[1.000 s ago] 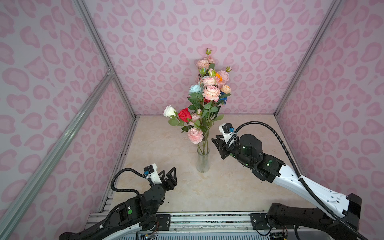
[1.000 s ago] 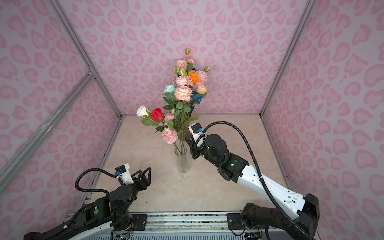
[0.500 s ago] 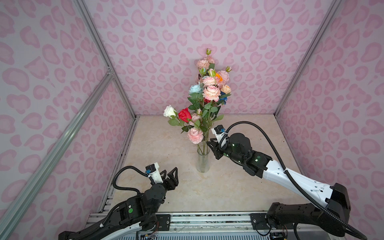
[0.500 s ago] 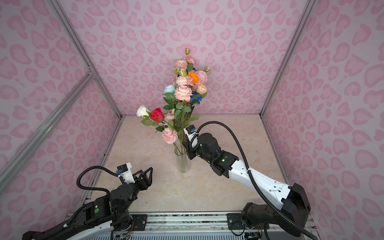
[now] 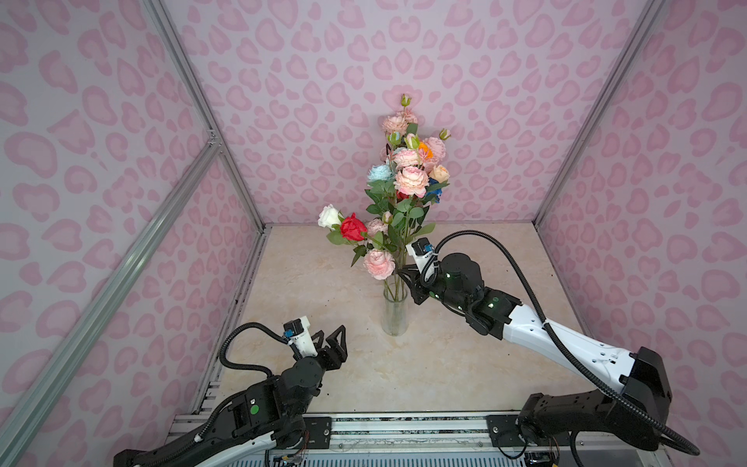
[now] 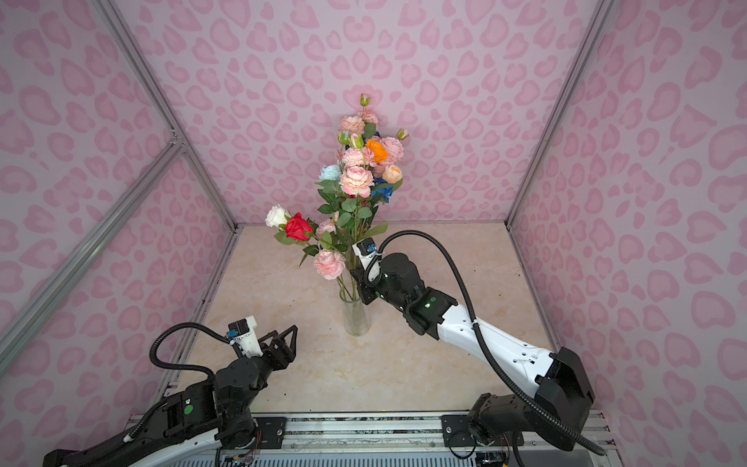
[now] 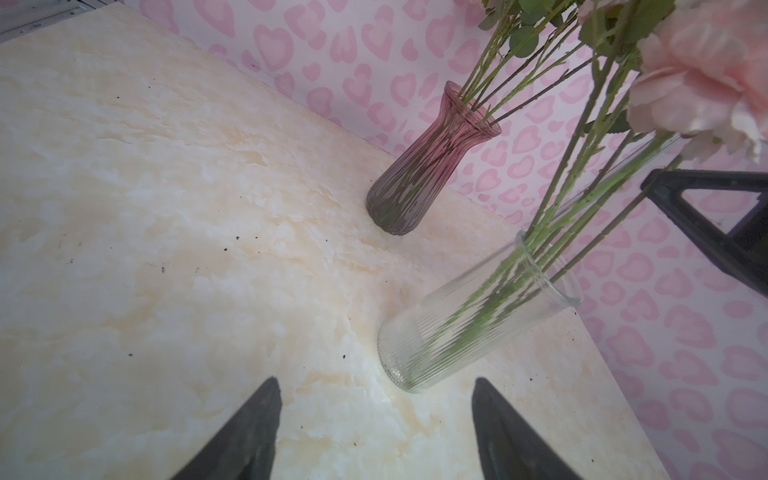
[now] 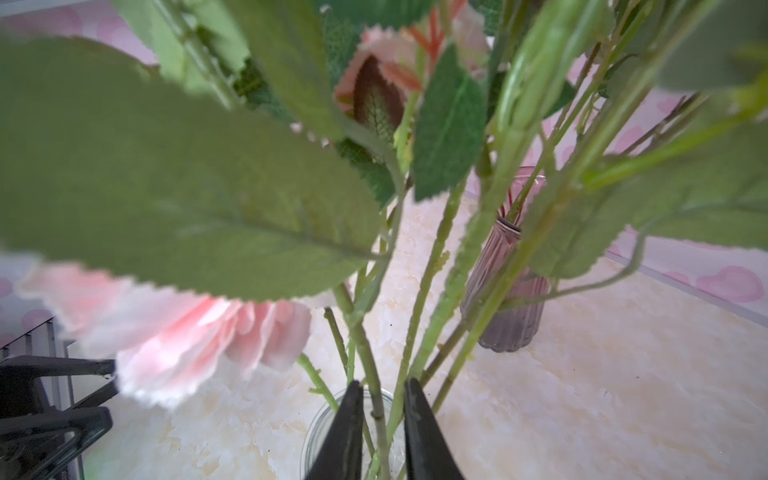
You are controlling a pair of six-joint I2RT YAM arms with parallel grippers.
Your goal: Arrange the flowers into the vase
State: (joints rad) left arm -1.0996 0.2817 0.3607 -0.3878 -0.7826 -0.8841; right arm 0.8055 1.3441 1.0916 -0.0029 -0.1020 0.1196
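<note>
A clear ribbed vase [image 5: 394,315] [image 6: 355,317] stands mid-table and holds several flowers: a pink bloom [image 5: 379,264], a red rose [image 5: 352,227] and a white rose [image 5: 329,216]. My right gripper [image 5: 409,285] [image 8: 383,384] is just above the vase's rim [image 8: 320,428]. Its jaws are drawn narrow around two green stems [image 8: 370,374]. A taller bunch of flowers [image 5: 410,180] rises behind, in a purple vase [image 7: 415,174] [image 8: 511,307] that both top views hide. My left gripper [image 5: 332,332] [image 7: 374,386] is open and empty, low in front of the clear vase [image 7: 457,324].
Pink patterned walls close in the marble table [image 5: 307,283] on three sides. An aluminium rail [image 5: 364,424] runs along the front edge. Leaves and the pink bloom [image 8: 187,332] fill much of the right wrist view.
My right gripper has moved left to the stems above the clear vase, and its jaws have narrowed. The left arm has hardly moved.
</note>
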